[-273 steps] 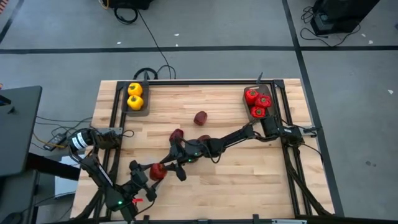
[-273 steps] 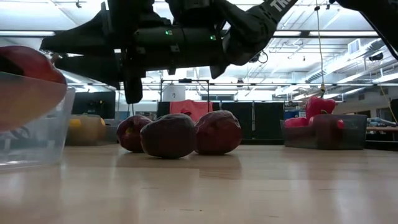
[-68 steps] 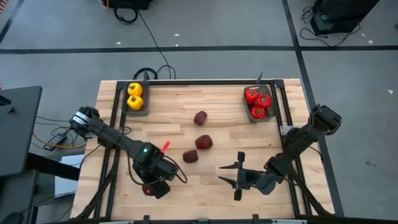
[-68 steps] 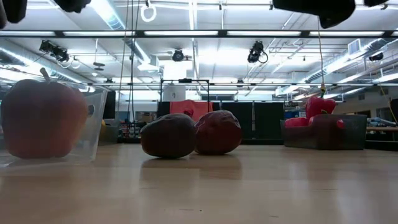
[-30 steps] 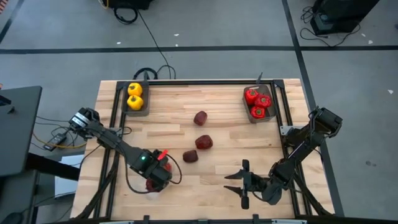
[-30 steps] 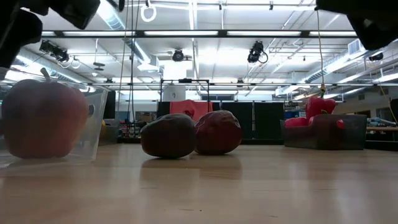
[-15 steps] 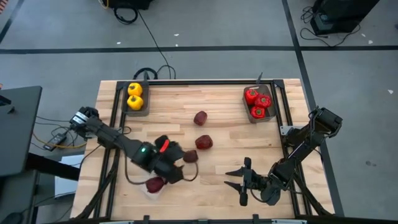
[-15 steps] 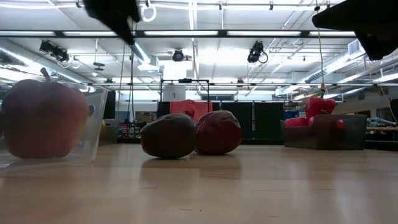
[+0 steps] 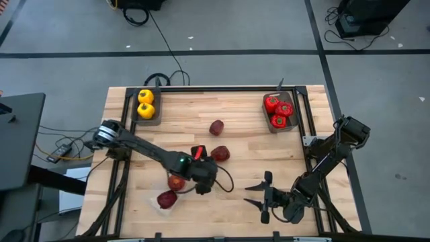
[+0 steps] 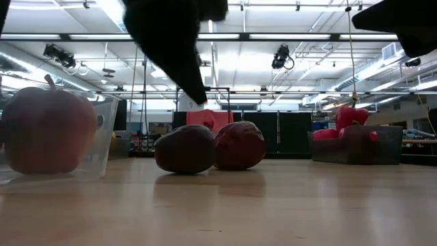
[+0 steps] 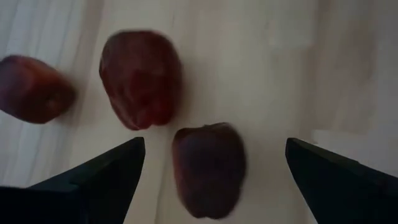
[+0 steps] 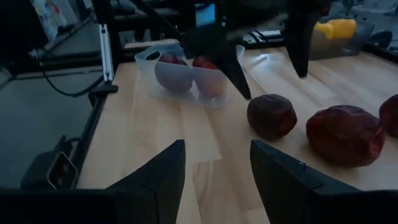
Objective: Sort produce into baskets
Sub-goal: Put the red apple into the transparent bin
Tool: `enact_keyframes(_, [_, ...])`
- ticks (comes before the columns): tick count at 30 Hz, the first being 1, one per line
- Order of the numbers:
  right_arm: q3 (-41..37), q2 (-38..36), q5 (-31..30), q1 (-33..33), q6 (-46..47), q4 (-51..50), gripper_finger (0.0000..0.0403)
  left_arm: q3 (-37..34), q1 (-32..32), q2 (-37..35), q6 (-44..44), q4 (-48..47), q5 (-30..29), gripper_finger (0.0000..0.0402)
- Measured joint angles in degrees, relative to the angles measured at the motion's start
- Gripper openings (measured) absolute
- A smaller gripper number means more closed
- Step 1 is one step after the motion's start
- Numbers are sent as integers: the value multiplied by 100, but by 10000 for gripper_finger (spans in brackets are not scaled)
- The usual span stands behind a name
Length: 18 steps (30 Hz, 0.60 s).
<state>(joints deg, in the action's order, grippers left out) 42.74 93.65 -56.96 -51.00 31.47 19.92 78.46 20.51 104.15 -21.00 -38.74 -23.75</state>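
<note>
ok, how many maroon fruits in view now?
5. Clear tray holds two: fruit, fruit. Three loose mid-table: fruit, fruit, fruit under the left end effector.

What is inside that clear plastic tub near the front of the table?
The clear plastic tub holds two dark red roundish fruits. Whether anything lies beneath them cannot be seen.

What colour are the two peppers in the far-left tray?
Bright yellow peppers in a dark grey tray, clearest in the high view.
</note>
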Motion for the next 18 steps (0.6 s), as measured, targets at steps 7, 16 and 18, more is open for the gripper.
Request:
enact_keyframes(7, [0, 0, 79, -4, -55, -254, 230, 0, -390, 399, -193, -155, 48, 394])
enact_keyframes(16, [0, 0, 109, 57, 196, -586, 290, 0, -743, 543, -204, -235, 1201, 394])
enact_keyframes(18, [0, 0, 103, 108, 189, -583, 291, 0, -760, 543, -228, -267, 1210, 393])
